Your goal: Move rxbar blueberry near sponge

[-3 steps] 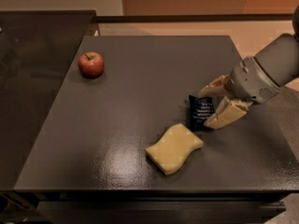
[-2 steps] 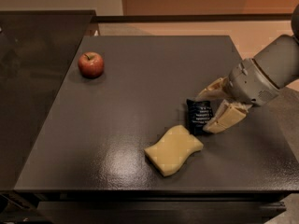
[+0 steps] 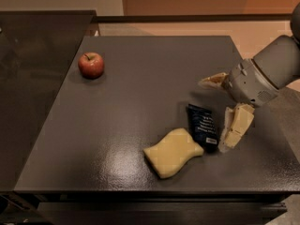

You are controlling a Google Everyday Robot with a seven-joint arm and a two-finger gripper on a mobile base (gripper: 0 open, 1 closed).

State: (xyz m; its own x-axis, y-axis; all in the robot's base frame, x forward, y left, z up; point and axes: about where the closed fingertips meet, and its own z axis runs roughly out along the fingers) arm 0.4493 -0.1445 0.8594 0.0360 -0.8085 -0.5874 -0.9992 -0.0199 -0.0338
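Print on rxbar blueberry (image 3: 202, 127) unreadable; claw (image 3: 213, 115) beside.

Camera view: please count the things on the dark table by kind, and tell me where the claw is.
red apple: 1
sponge: 1
rxbar blueberry: 1
Total: 3
The claw is open over the table, at the right side of the rxbar blueberry.

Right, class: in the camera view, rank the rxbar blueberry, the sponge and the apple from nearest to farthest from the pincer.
The pincer is open, at the right of the view.
1. rxbar blueberry: just left of the pincer's lower finger.
2. sponge: front centre, left of the bar.
3. apple: far back left.
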